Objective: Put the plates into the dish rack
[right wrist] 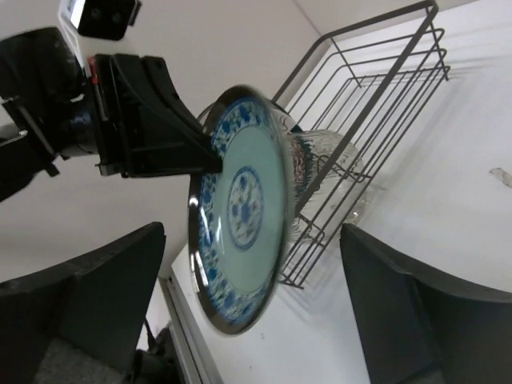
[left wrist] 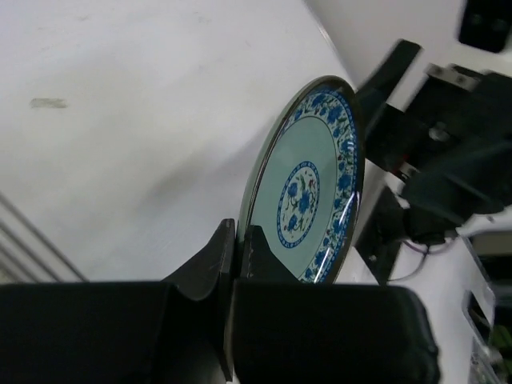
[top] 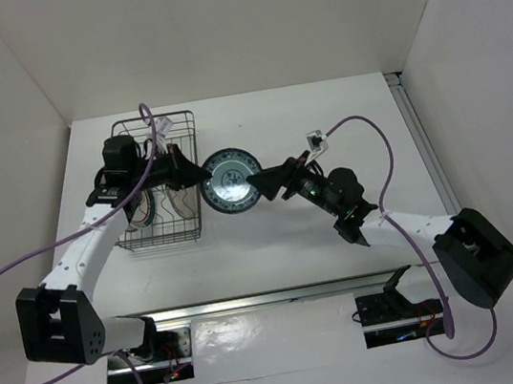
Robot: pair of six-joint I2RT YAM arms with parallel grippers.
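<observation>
Plate [top: 233,180], the blue-green one, is beside the dish rack [top: 153,130], rim pinched by the left gripper [top: 204,174]. Right gripper [top: 258,187] is spread wide.

Looks like a robot lab test cell: plain white walls [top: 212,25] at 9, 12 and 3 o'clock, white table [top: 293,244], two robot arms [top: 82,252] bolted to a metal plate [top: 257,322] at 6 o'clock, loose purple cables [top: 3,272], wire dish rack [top: 161,230] at 11 o'clock.

The white table [top: 293,244] bears the dish rack [top: 167,227].
</observation>
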